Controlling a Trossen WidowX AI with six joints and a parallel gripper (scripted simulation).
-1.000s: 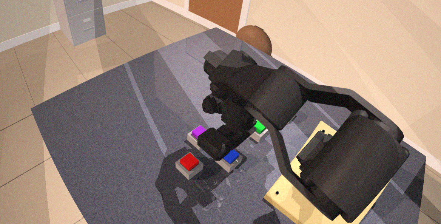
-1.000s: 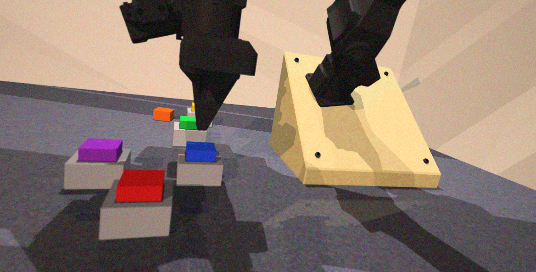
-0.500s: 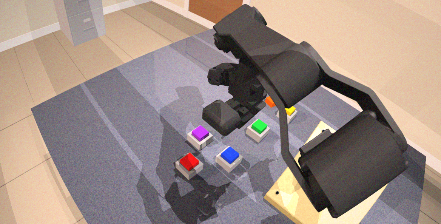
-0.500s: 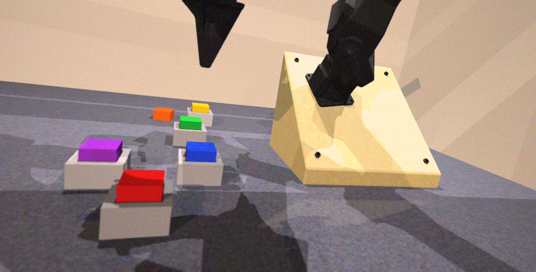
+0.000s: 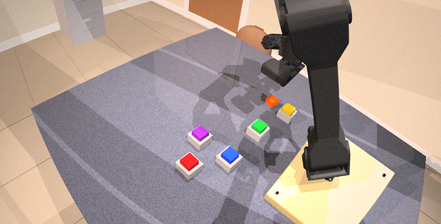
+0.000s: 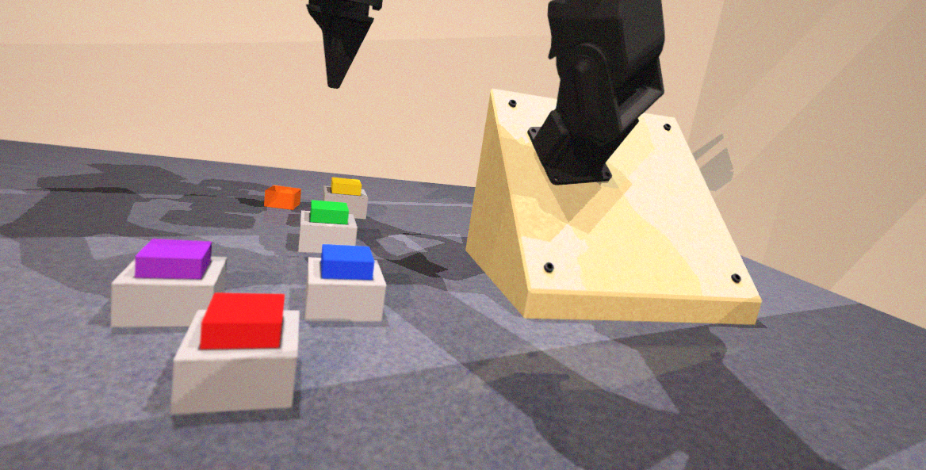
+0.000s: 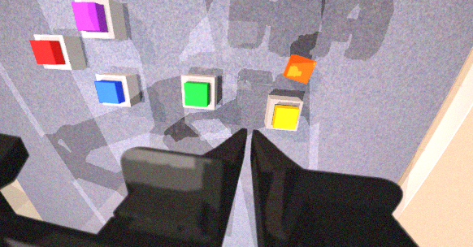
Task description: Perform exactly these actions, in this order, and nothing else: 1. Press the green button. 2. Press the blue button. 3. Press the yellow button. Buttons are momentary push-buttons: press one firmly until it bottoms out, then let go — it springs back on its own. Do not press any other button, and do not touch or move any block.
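The yellow button (image 7: pixel 285 117) sits raised in its pale housing, untouched, with the orange block (image 7: pixel 300 68) just beside it at about 12 o'clock in the wrist view. The green button (image 7: pixel 197 93) lies at 9 o'clock from the yellow one, and the blue button (image 7: pixel 109 91) farther out along the same line; both stand up from their housings.

The gripper (image 7: pixel 249 132) has its two fingers drawn nearly together, only a thin slit between them, and nothing is held. The wrist view puts the tips just at 7 o'clock of the yellow button, but it cannot show height. The exterior view does: the gripper (image 6: pixel 334 83) hangs high above the row of buttons, well apart from all of them, point down. In the top view the gripper (image 5: pixel 285 82) is mostly hidden behind the upright arm, so the fingertips probably lie under the dark wrist body there.

Only the exterior view shows that the arm's base stands on a sloped wooden wedge (image 6: pixel 621 233); the top view shows it as a flat pale plate. The purple button (image 5: pixel 200 132) and the red button (image 5: pixel 189 161) sit at the far left of the group on the grey table (image 5: pixel 108 123).
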